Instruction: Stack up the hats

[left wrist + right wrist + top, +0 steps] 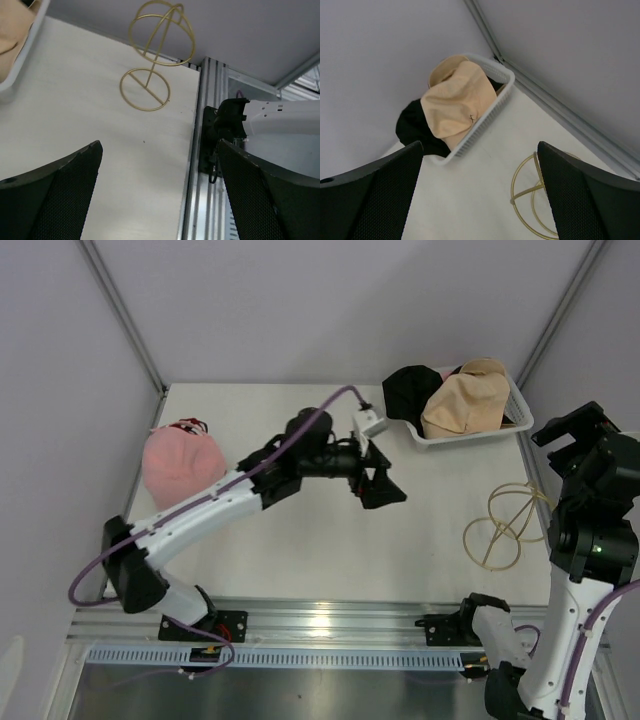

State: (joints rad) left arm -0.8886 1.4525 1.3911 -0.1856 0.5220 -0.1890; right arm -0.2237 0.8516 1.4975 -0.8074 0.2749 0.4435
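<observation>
Both pairs of jaws gape empty. A pink hat [180,465] sits at the tabletop's [400,550] left edge; the tan hat [462,400] and black hat [408,390] lie in the basket [470,437]. Fetching looks next: the right arm must reach the tan one.

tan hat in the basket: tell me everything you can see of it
The tan hat is soft matte fabric, crumpled and slumped in the white mesh basket at the far right corner of the table. It bulges above the rim and rests against the black hat beside it. A small dark mark shows on its side.
</observation>
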